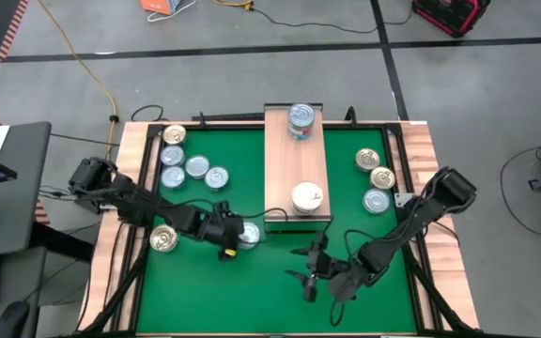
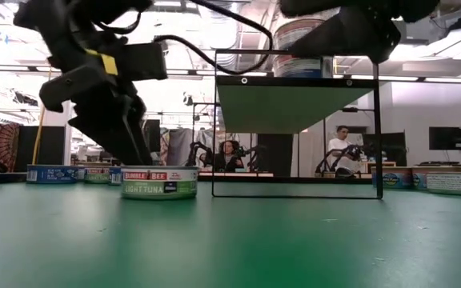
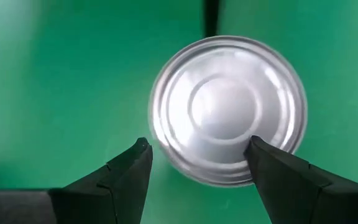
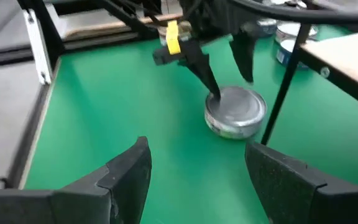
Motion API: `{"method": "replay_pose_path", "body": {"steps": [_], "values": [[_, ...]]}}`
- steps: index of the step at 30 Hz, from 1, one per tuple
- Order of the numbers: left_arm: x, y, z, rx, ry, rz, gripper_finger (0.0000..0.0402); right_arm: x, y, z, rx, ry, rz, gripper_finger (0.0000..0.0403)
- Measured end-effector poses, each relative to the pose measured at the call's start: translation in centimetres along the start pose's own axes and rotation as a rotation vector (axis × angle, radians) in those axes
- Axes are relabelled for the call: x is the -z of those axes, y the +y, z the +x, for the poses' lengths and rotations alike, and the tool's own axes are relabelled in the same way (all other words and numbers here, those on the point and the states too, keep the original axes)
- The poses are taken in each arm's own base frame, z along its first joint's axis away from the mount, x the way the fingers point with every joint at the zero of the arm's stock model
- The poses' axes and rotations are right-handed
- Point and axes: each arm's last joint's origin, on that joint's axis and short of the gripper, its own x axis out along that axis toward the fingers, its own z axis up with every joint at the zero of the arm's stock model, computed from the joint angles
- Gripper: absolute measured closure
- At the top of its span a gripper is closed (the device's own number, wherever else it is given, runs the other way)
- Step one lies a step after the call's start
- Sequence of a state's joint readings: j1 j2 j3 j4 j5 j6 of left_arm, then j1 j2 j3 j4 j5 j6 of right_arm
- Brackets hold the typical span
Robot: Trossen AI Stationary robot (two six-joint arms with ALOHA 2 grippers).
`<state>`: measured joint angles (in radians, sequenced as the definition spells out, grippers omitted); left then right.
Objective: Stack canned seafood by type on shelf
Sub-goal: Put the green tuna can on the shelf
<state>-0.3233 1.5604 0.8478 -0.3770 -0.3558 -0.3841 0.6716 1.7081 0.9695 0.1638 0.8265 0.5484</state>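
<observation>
A silver-topped tin [image 1: 249, 233] with a green and white label [image 2: 159, 182] stands flat on the green mat, near the shelf's near left corner. My left gripper [image 3: 197, 149] hangs open over it, slanting down from the table's left; in the right wrist view one finger [image 4: 211, 84] reaches down to the tin's rim, the other [image 4: 246, 65] stands above its far side. The shelf [image 1: 297, 164], a light-wood plank on a black wire frame, carries a stack of blue-silver tins [image 1: 301, 120] at its far end and a white-topped tin [image 1: 308, 197] at its near end. My right gripper [image 1: 302, 268] hovers open to the tin's right, pointing at it. My left gripper comes at the tin's silver top [image 3: 229, 109] slanting from above, with one finger off its rim and the other over its edge. Whether either finger touches the tin I cannot tell. The tin stands flat on the mat.
Several tins [image 1: 193, 165] lie at the mat's far left, and a gold-topped one [image 1: 163, 238] sits at its left edge. Three tins [image 1: 377, 178] stand to the right of the shelf. The mat's near strip [image 1: 252, 300] is bare green.
</observation>
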Motion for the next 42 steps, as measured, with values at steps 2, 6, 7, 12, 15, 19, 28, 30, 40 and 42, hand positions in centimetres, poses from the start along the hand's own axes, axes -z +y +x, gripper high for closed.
{"method": "replay_pose_path", "body": {"steps": [2, 6, 7, 12, 15, 19, 28, 30, 40, 42], "values": [[0.4, 0.0, -0.4, -0.075, -0.005, -0.033, 0.0148, 0.0, -0.1, -0.1, 0.009, 0.009, 0.002, 0.0117], [0.8, -0.2, -1.4, -0.104, -0.014, -0.031, 0.0148, -1.6, -0.8, -1.4, 0.011, -0.002, 0.065, 0.0117], [0.9, -0.5, -1.8, -0.088, -0.023, -0.029, 0.0148, -2.0, -0.8, -2.1, 0.007, -0.009, 0.077, 0.0117], [1.5, -2.2, -3.0, -0.021, -0.053, -0.009, 0.0148, -3.4, -1.7, -5.9, 0.0, 0.011, 0.087, 0.0117], [2.0, -3.4, -3.6, 0.021, -0.062, -0.017, 0.0148, -4.5, -3.2, -7.3, 0.044, 0.019, 0.103, 0.0117], [2.5, -4.6, -4.1, 0.052, -0.082, -0.014, 0.0148, -5.8, -5.7, -8.3, 0.129, 0.018, 0.093, 0.0117], [2.8, -4.6, -6.1, 0.002, -0.157, 0.029, 0.0148, -6.8, -10.7, -8.3, 0.309, 0.126, 0.075, 0.0117], [2.7, -4.2, -6.5, 0.0, -0.165, 0.019, 0.0148, -6.9, -11.4, -7.8, 0.336, 0.152, 0.081, 0.0117], [2.7, -3.1, -7.7, -0.055, -0.195, -0.054, 0.0148, -6.8, -13.3, -4.4, 0.4, 0.251, 0.083, 0.0117], [2.7, -3.1, -7.7, -0.053, -0.191, -0.052, 0.0148, -6.9, -13.3, -3.8, 0.392, 0.246, 0.071, 0.0117]]}}
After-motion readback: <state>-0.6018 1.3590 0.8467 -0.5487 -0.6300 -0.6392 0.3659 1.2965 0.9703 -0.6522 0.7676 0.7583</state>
